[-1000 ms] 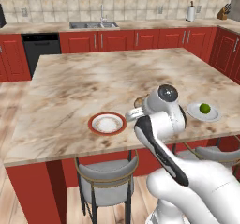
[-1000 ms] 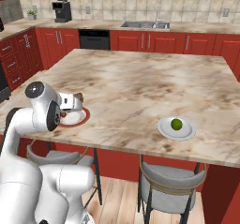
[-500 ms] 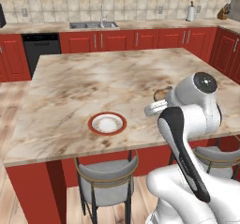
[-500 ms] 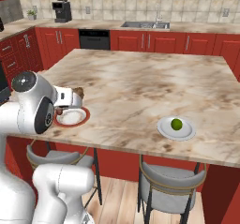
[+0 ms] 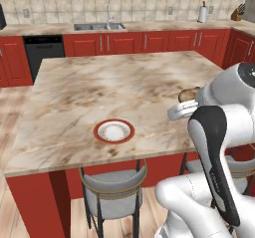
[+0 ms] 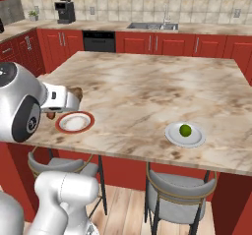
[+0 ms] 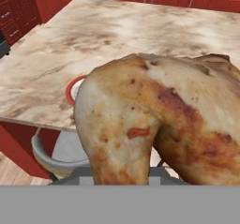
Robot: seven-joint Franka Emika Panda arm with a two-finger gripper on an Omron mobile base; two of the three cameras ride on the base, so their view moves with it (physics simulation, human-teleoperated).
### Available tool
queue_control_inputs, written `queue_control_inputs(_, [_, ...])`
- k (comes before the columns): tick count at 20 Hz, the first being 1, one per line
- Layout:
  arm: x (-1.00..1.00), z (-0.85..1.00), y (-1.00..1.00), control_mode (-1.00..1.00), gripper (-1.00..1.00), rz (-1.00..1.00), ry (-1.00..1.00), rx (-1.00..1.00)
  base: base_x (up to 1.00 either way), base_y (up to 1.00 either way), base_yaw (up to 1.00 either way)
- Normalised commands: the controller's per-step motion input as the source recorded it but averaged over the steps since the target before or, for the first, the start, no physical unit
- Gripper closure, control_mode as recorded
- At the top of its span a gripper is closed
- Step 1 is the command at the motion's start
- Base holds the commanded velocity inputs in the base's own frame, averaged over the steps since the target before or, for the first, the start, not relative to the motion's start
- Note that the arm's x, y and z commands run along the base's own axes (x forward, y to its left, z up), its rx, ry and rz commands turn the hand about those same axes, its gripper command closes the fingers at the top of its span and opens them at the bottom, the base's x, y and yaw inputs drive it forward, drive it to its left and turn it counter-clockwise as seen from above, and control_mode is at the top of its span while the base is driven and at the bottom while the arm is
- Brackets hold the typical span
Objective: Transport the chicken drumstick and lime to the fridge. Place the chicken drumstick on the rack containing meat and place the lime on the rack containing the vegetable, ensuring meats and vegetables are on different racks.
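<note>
Glossy veined marble island top (image 5: pixel 99 87), smooth white red-rimmed plate (image 5: pixel 114 131), and lumpy, browned, greasy-looking chicken drumstick (image 7: pixel 159 120).

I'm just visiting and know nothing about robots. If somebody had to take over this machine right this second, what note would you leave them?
End effector: shut on the chicken drumstick, held up in the air above the island counter.
Red-rimmed plate: bare, near the counter's front edge.
Lime: sitting on the grey plate on the same counter, not yet picked up.
Done: drumstick is off the counter and in the grip.
Left: carry the drumstick to the fridge and set it on the rack with the meat; come back for the lime and put it on the rack with the vegetable.
</note>
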Motion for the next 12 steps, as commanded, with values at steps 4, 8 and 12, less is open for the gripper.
queue_control_inputs(4, [-0.51, 0.47, -0.21, -1.0, 1.0, 0.0, 0.06, 0.03, 0.0, 0.0, 0.0])
queue_control_inputs(8, [-0.61, 0.45, -0.22, -1.0, 1.0, 0.0, 0.07, 0.01, 0.0, 0.0, 0.0])
queue_control_inputs(12, [-0.36, 0.13, -0.11, 1.0, 1.0, -0.01, 0.03, 0.0, -0.5, -0.11, 0.0])
